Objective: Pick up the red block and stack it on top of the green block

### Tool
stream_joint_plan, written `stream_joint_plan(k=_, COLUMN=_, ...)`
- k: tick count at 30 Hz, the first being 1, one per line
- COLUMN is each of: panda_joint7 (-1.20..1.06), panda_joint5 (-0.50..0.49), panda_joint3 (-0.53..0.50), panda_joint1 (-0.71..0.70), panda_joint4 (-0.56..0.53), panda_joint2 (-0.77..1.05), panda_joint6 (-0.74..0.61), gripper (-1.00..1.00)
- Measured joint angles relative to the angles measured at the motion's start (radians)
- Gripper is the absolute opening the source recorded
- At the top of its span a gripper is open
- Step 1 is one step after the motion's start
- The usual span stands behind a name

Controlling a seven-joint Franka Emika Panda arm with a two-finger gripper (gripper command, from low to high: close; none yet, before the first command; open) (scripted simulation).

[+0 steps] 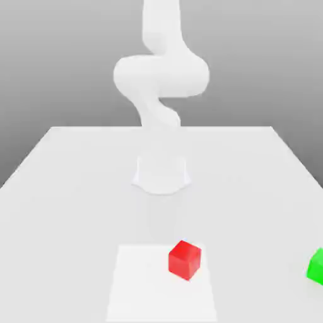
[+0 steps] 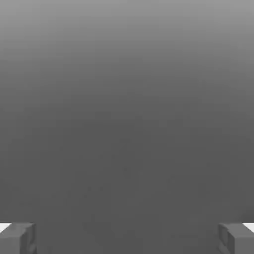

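Between my jaws [image 2: 127,239]: free gap. Red block [image 1: 185,260]: open bench [image 1: 76,233] around it, no neighbour touching. Between red block and green block [image 1: 317,267]: wide bare lane, passable. Behind red block, toward arm base [image 1: 161,175]: bare bench too

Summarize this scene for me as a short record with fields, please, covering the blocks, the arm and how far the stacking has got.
red block: on the table, over the white patch, toward its right edge in the exterior view
green block: at the exterior view's right edge, partly cut off by the frame
red block position: apart from the green block
arm: raised above the table
gripper: jaws wide apart, nothing between them
stack: not yet made
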Motion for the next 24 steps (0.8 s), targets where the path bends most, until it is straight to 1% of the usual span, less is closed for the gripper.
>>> stream_joint_plan(k=9, panda_joint7=0.319, panda_joint5=-0.017, panda_joint3=0.141, panda_joint1=-0.087, panda_joint4=-0.208, panda_joint2=0.335, panda_joint6=0.206, gripper=0.0)
stream_joint_plan(k=16, panda_joint7=0.564, panda_joint5=-0.019, panda_joint3=0.203, panda_joint1=-0.111, panda_joint4=-0.372, panda_joint2=0.602, panda_joint6=0.37, gripper=0.0)
stream_joint_plan(k=19, panda_joint7=0.643, panda_joint5=-0.007, panda_joint3=0.212, panda_joint1=-0.1, panda_joint4=-0.429, panda_joint2=0.708, panda_joint6=0.44, gripper=0.0)
stream_joint_plan(k=22, panda_joint7=0.707, panda_joint5=-0.07, panda_joint3=0.185, panda_joint1=-0.088, panda_joint4=-0.427, panda_joint2=0.813, panda_joint6=0.523, gripper=0.0)
stream_joint_plan(k=24, panda_joint7=0.749, panda_joint5=-0.124, panda_joint3=0.139, panda_joint1=-0.055, panda_joint4=-0.418, panda_joint2=0.884, panda_joint6=0.582, gripper=0.0)
